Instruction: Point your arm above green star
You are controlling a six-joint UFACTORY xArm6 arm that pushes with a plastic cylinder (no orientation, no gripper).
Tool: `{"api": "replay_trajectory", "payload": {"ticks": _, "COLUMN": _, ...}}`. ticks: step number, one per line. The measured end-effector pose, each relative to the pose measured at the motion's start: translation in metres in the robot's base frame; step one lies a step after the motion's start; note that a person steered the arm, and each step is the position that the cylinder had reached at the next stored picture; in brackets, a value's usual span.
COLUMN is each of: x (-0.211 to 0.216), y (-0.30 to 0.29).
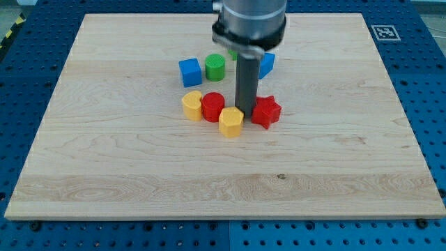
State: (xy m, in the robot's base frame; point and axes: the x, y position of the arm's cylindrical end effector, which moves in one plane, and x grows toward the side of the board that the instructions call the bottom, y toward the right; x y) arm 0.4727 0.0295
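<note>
One tip (246,109) touching red star (265,111)

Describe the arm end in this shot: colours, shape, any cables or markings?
A wide grey metallic cylindrical housing enters from the view's top, ringed at its base by a black collar. From it hangs a straight dark grey rod, plain and narrow, ending at my tip. No cables, labels or markings show. It has no fingers.
</note>
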Motion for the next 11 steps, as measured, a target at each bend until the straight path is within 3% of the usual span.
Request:
{"api": "replay_trajectory", "payload": {"ticks": 2, "x": 0.018, "y": -0.066}}
{"api": "replay_trajectory", "payload": {"ticks": 5, "x": -0.003, "y": -0.155}}
{"api": "replay_trajectory", "payload": {"ticks": 9, "x": -0.190, "y": -0.158}}
{"api": "replay_trajectory", "payload": {"ticks": 11, "x": -0.196, "y": -0.153}}
